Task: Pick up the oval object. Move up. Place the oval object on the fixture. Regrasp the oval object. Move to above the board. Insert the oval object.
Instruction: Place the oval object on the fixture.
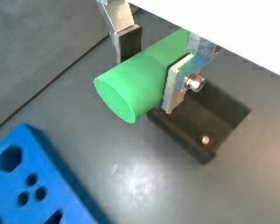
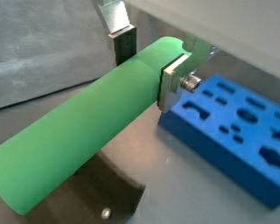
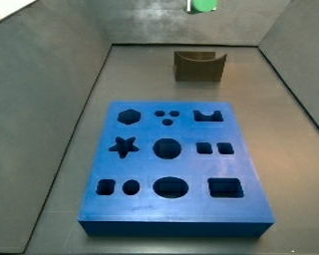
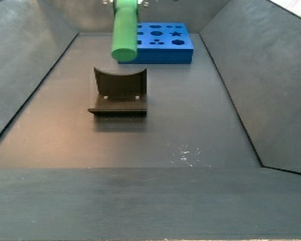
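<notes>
My gripper (image 1: 152, 68) is shut on the oval object (image 1: 136, 83), a bright green rod, near one of its ends, and it shows the same way in the other wrist view (image 2: 147, 66). The rod (image 4: 124, 30) hangs in the air above the fixture (image 4: 118, 92), a dark block with a U-shaped notch. Only the rod's tip (image 3: 199, 5) shows in a side view, above the fixture (image 3: 198, 65). The fixture (image 1: 206, 118) lies under the rod in a wrist view. The blue board (image 3: 171, 164) with shaped holes lies flat on the floor, apart from the fixture.
Grey sloped walls (image 4: 34, 85) enclose the dark floor on the sides. The board (image 4: 162, 42) sits beyond the fixture in a side view, and it also shows in both wrist views (image 2: 230, 131) (image 1: 31, 179).
</notes>
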Available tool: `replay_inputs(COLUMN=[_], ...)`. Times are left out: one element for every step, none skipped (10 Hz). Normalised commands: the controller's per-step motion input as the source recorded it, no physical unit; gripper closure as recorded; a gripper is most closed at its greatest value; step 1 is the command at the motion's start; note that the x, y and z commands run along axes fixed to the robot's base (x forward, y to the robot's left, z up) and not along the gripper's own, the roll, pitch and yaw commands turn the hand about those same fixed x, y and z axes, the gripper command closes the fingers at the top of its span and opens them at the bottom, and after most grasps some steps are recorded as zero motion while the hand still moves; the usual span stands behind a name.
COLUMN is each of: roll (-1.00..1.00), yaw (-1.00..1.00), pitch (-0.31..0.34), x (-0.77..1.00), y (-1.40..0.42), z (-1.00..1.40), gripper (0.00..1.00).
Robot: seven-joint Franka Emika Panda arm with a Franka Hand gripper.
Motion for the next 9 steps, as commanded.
replay_inputs(roll=[-1.00, -1.00, -1.00, -1.00, -1.00, -1.00, -1.00, -0.89, -0.65], yaw=[-0.03, -0.04, -0.05, -0.08, -0.09, -0.12, -0.16, -0.18, -0.19], pitch=[0.103, 0.111, 0.119, 0.120, 0.127, 0.141, 0.161, 0.148, 0.108], x=[0.21, 0.15, 0.09, 0.06, 0.07, 0.08, 0.10, 0.10, 0.09], y=[0.04, 0.04, 0.04, 0.04, 0.04, 0.04, 0.05, 0.05, 0.05], z=[-0.01, -0.01, -0.01, -0.01, -0.02, -0.02, -0.03, -0.02, -0.03], gripper=[1.00, 1.00, 1.00, 1.00, 1.00, 1.00, 1.00, 1.00, 1.00])
